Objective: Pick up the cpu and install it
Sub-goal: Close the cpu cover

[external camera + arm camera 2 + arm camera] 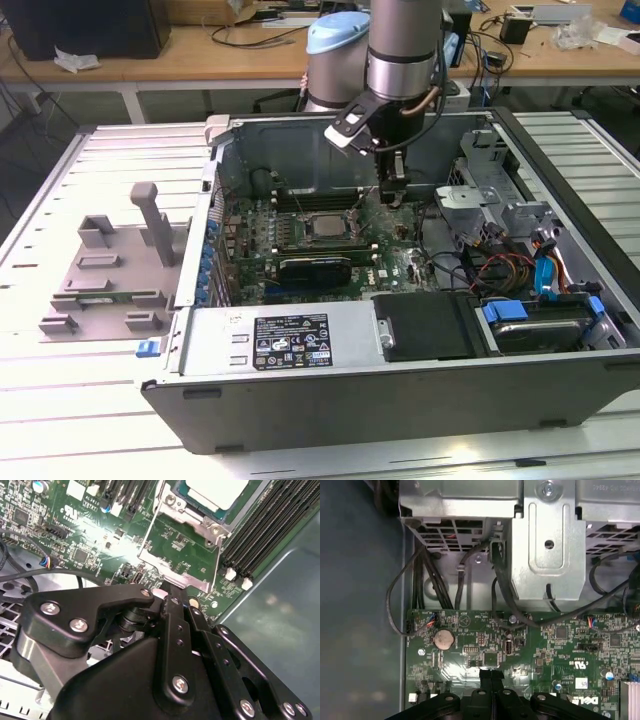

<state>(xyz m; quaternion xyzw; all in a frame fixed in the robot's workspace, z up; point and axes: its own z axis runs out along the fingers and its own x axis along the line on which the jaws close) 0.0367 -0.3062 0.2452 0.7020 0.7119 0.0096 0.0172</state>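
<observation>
The arm reaches down into the open computer case (330, 400), which lies on its side on the slatted table (60, 410); the gripper (392, 192) hangs low over the motherboard (255, 235), just to the exterior view's right of the cpu (322, 226); the cpu sits in its socket on the board, pale metal top upward, apart from the gripper. In both wrist views the jaws stand closed; the two black fingers (174, 630) are pressed flat together with nothing between them; the fingertips lie close to the edge of the metal bracket frame (172, 571) beside the socket; contact cannot be confirmed; bare green board shows through the frame's opening. In the second wrist view the cpu (216, 491) is seated beyond that frame, with dark memory slots (260, 535) alongside. In the first wrist view the gripper (491, 674) is over the board near a round coin cell (443, 639). The grey fixture plate (100, 285) lies on the table outside the case, at the exterior view's left.
</observation>
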